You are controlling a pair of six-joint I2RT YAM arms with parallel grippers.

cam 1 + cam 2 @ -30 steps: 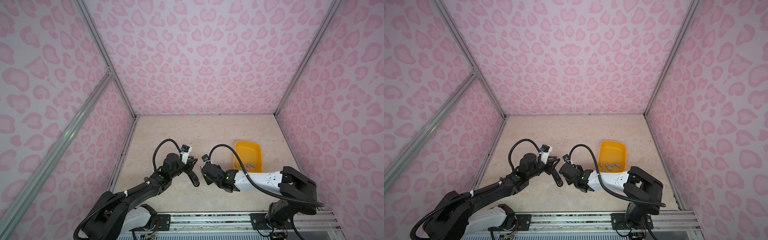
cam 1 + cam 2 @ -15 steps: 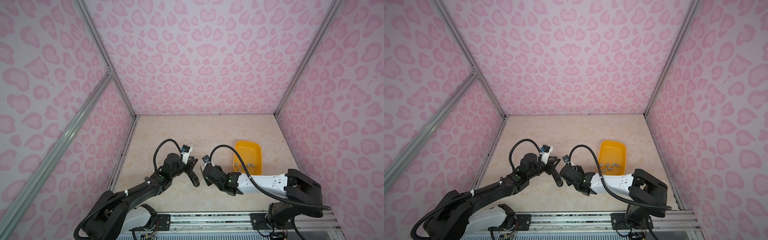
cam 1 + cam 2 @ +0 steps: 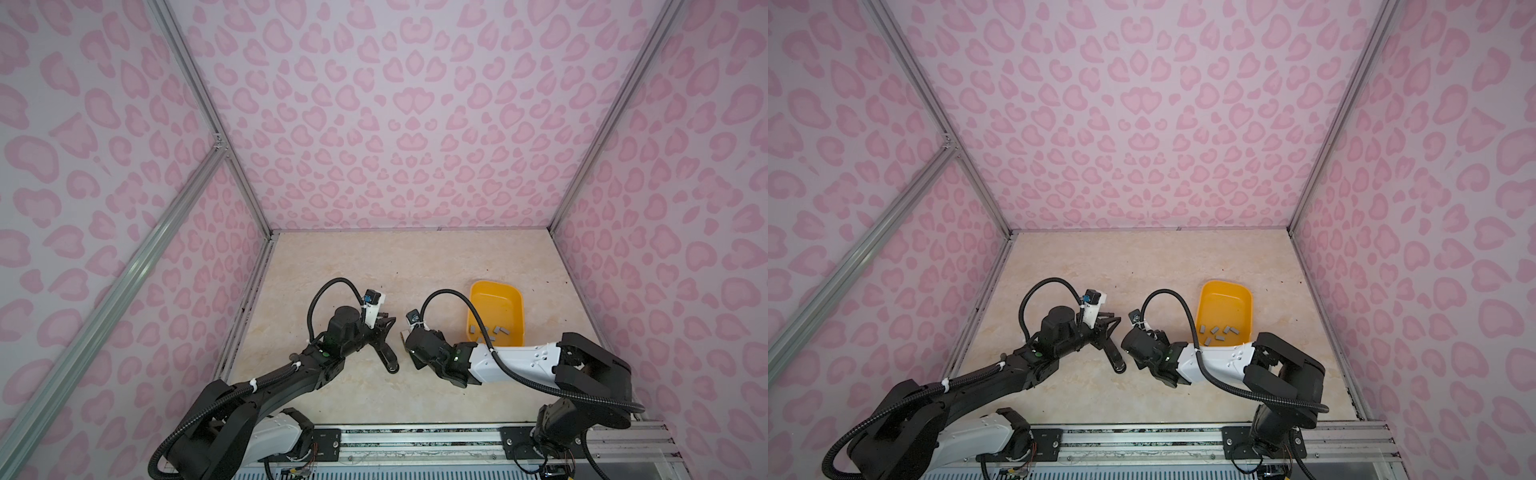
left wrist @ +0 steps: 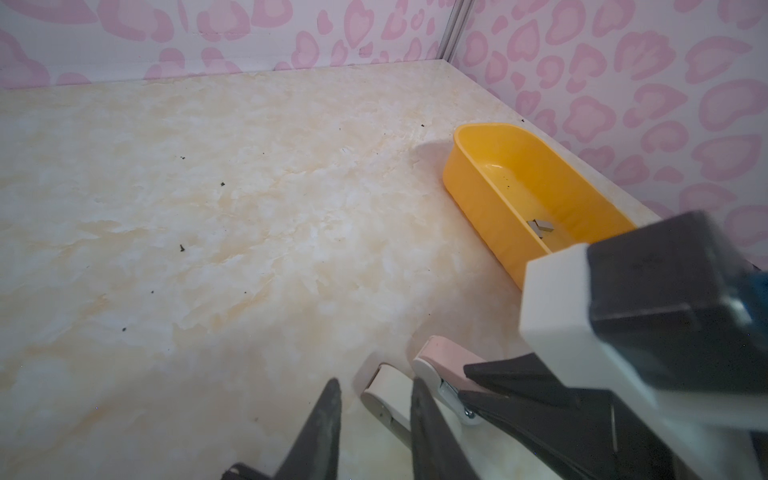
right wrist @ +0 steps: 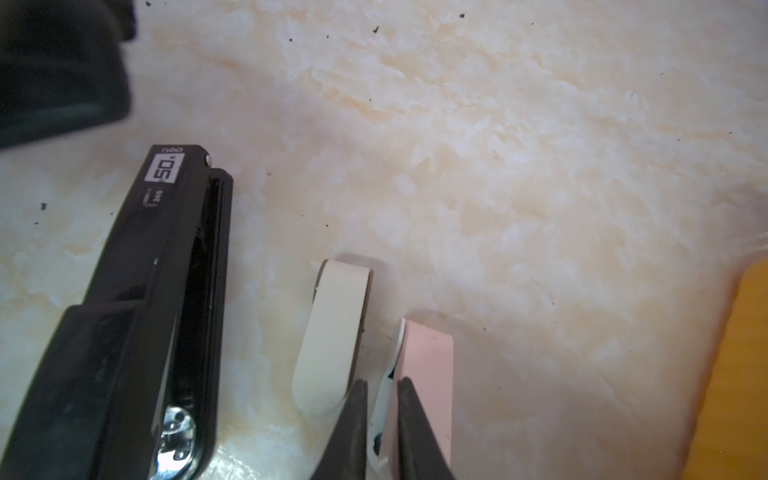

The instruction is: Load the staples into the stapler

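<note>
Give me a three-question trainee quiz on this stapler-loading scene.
1. True or false: the staples lie inside the yellow tray.
2. The right gripper is just above: A) a staple strip; B) the pink stapler; C) the tray's rim.
3. Fill in: the stapler marked 50 is ____ in colour.
Key: 1 true; 2 B; 3 black.
</note>
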